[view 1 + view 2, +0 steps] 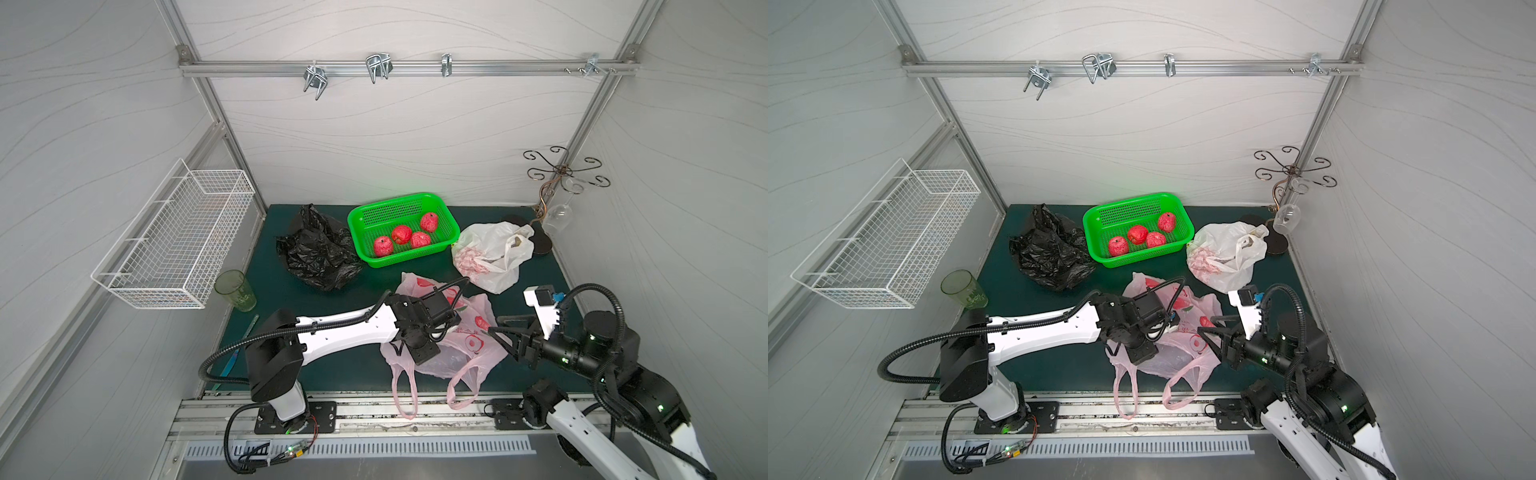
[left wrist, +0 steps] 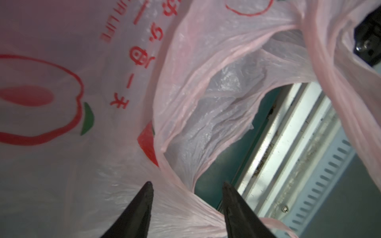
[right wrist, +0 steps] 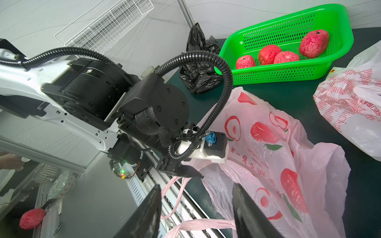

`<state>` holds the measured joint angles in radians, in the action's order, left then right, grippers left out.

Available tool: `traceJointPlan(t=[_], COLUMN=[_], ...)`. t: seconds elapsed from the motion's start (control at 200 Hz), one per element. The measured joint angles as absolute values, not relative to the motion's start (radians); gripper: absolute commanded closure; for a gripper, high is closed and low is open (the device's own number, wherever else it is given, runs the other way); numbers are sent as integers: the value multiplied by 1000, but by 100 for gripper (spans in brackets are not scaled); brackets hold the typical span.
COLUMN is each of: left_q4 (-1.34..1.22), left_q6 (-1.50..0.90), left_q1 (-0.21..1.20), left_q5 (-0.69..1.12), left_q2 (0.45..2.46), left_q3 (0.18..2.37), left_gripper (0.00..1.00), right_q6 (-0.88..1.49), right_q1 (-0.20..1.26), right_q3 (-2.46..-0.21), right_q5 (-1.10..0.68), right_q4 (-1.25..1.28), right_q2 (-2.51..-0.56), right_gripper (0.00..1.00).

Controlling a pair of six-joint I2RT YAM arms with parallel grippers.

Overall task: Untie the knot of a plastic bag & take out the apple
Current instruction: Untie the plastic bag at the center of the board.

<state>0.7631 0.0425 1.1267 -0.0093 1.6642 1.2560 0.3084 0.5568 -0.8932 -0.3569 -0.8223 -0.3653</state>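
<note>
The pink plastic bag point(image 1: 469, 345) point(image 1: 1187, 345), printed with red apples, lies flattened at the front middle of the green mat. Its two handles point(image 1: 405, 390) hang loose over the front rail, and no knot shows. My left gripper point(image 2: 187, 182) point(image 1: 442, 332) hovers over the bag, open, with the bag's pink rim point(image 2: 185, 206) running between the spread fingers. The bag's mouth point(image 2: 216, 107) gapes, with no apple visible inside. My right gripper point(image 3: 196, 184) point(image 1: 495, 324) point(image 1: 1206, 324) stands open at the bag's right edge, with nothing in it. Several red apples point(image 1: 401, 235) point(image 3: 268, 54) lie in the green basket point(image 1: 361, 216).
A crumpled black bag point(image 1: 320, 249) lies left of the basket, and a white bag point(image 1: 494, 253) lies to its right. A green cup point(image 1: 235, 289) stands at the mat's left edge. A wire basket point(image 1: 174, 237) hangs on the left wall. A glass rack point(image 1: 557, 174) fills the back right corner.
</note>
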Motion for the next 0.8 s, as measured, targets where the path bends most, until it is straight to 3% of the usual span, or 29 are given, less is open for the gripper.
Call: traceJointPlan(t=[0.205, 0.535, 0.58, 0.67, 0.8], left_q4=[689, 662, 656, 645, 652], left_q6=[39, 51, 47, 25, 15], left_q1=[1127, 1127, 1127, 1127, 1126], left_q5=[-98, -72, -73, -96, -154], left_q2=[1704, 1777, 1782, 1789, 1789], left_q3=[1256, 1256, 1257, 1257, 1276], left_gripper=[46, 49, 56, 99, 100], right_q6=[308, 308, 308, 309, 309], right_q1=[557, 557, 557, 557, 557], right_q3=[-893, -893, -893, -893, -893], right_q5=[-356, -353, -353, -353, -352], right_q4=[-827, -831, -831, -831, -831], right_q2=[-361, -361, -361, -361, -361], right_gripper=[44, 45, 45, 46, 47])
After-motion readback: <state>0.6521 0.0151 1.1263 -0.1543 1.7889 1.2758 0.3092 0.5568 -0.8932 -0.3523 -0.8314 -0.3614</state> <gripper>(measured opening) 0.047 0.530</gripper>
